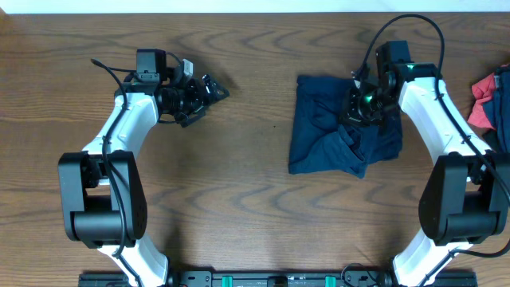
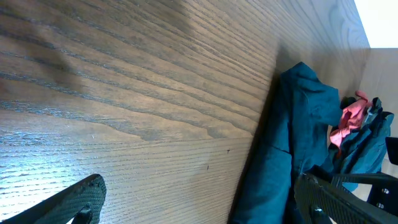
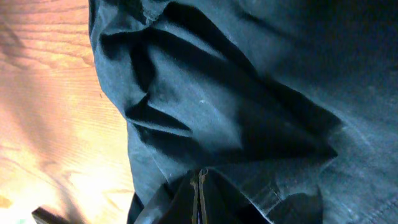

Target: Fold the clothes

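Observation:
The clothes (image 1: 335, 127) are a dark navy-blue garment lying crumpled and partly folded on the wooden table, right of centre. My right gripper (image 1: 362, 102) is raised over the garment's upper right part. In the right wrist view its fingers (image 3: 200, 190) are pressed together with the garment's folds (image 3: 205, 99) gathered at their tips. My left gripper (image 1: 209, 89) is open and empty over bare wood, well left of the garment. In the left wrist view its two fingers (image 2: 205, 205) are spread wide, and the garment's edge (image 2: 280, 155) lies ahead of them.
A red and pink cloth (image 1: 484, 102) with more blue fabric lies at the table's right edge; it also shows in the left wrist view (image 2: 348, 121). The wooden table (image 1: 239, 199) spreads out around the garment.

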